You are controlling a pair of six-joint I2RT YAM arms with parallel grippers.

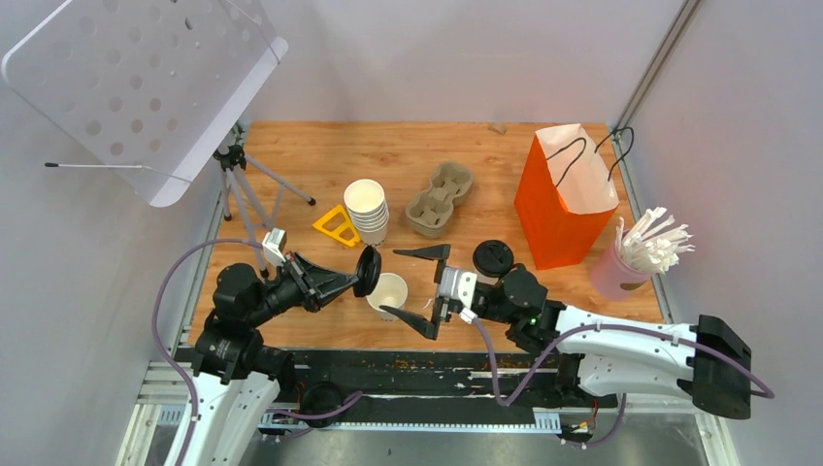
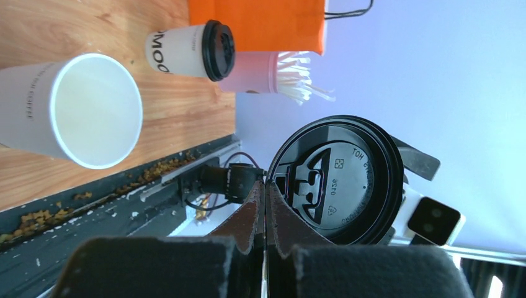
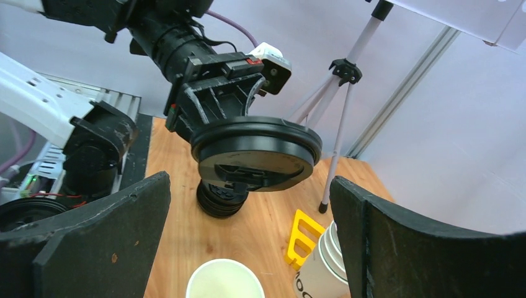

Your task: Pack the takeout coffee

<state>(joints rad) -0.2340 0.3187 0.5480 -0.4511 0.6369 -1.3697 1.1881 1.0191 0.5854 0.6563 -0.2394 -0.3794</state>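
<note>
As for the takeout coffee (image 1: 493, 260): stands upright on the worktop (image 1: 311, 155), just left of the orange paper bag (image 1: 563, 199), black lid on, held by neither arm; reads "MOO" in dark letters on its white side in the left wrist view. Farther left of the bag, on the left gripper (image 1: 361, 275): jaws pressed together on the edge of a loose black lid (image 1: 367, 271), turned up on edge above the wood. Shows embossed "TOH" near that lid's rim; other raised marks too small to read surely. Between that lid and the bag, on the right gripper (image 1: 385, 282): jaws spread wide with nothing in them, high above an open white cup (image 1: 388, 291). Stands upright and lidless, with "COFFEE" legible on its wall. Behind and left of the bag: a stack of lidless cups (image 1: 367, 209) and a pulp cup carrier (image 1: 440, 197). Right of the bag: a pink tub of wrapped straws (image 1: 631, 257).
</note>
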